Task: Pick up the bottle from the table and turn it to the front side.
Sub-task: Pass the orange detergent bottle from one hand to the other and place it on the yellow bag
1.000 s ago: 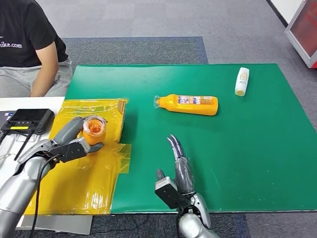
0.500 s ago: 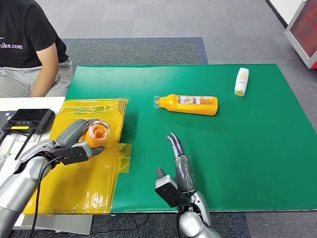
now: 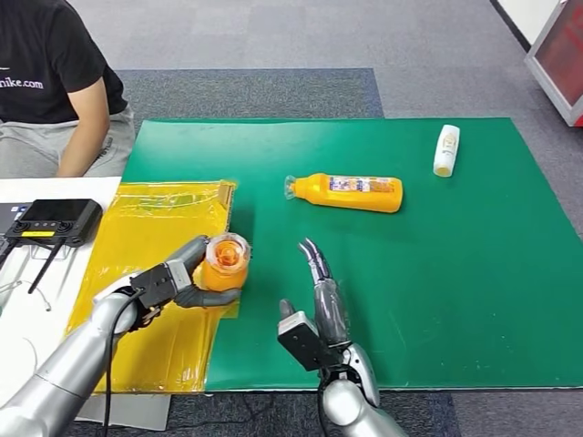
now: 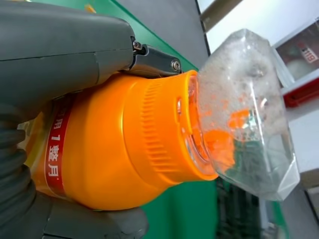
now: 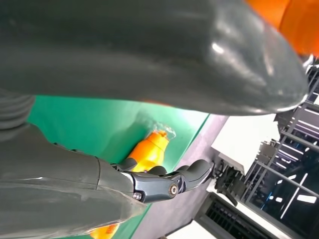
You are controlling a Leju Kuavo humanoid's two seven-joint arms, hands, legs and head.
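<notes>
Head: left hand (image 3: pixel 168 284) grips bottle (image 3: pixel 227 261), now carried off yellow sheet (image 3: pixel 148 218) toward green mat (image 3: pixel 446 273); right hand (image 3: pixel 320 305) empty, fingers apart | Left wrist: bottle (image 4: pixel 124 149) clamped, cap outward | Right wrist: fingers (image 5: pixel 165 181) spread – turning underway.

place: likely robot lab or test office | grey carpet tiles (image 3: pixel 275 36) at 12 o'clock | green mat (image 3: pixel 440 273) | controller (image 3: pixel 51 218) at 9 o'clock
</notes>
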